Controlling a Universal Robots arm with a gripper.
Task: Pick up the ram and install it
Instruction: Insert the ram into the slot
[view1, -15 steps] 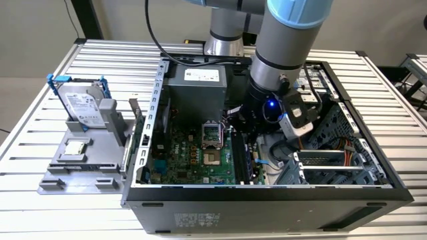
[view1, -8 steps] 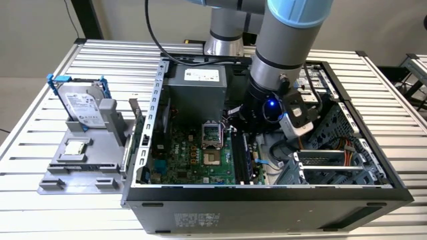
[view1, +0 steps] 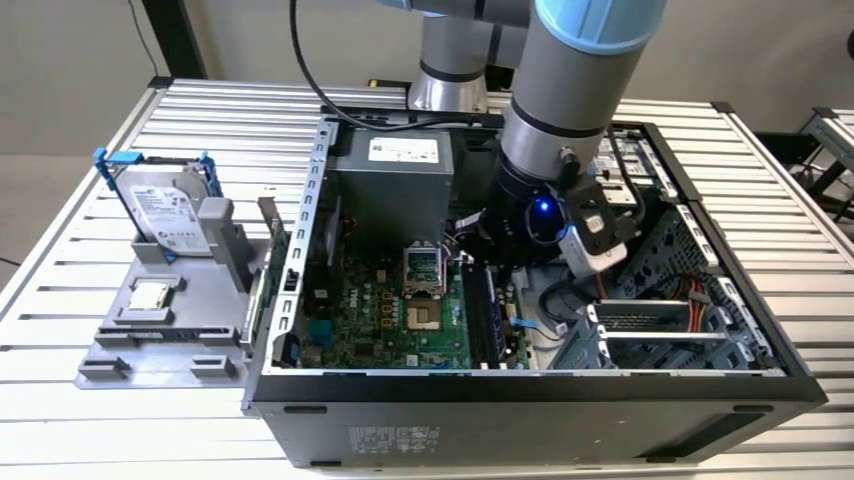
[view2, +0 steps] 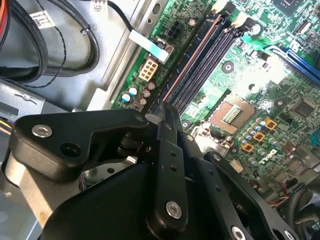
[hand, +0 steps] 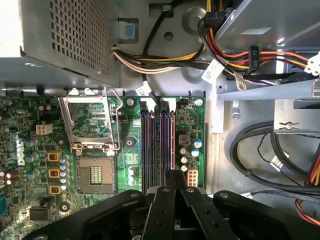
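The slatted metal worktop (view1: 80, 250) carried an open computer case (view1: 534, 395) and a grey tray (view1: 160, 340) with a hard drive (view1: 171, 215). The arm (view1: 574, 110) reached into the case. The tool (hand: 172, 186) had its fingers nearly together over the memory slots (hand: 157, 145), pinching the ram (view2: 162, 111), edge-on. In the first wrist view, the open processor socket (hand: 92, 142) lay beside the slots.

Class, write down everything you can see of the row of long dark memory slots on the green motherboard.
The long dark memory slots are four narrow plastic channels, parallel and close together, flat on the green motherboard. One is edged reddish-brown. White latches cap one end. Not all look empty. The open metal-framed processor socket sits beside them; the black pincer hangs over their other end.
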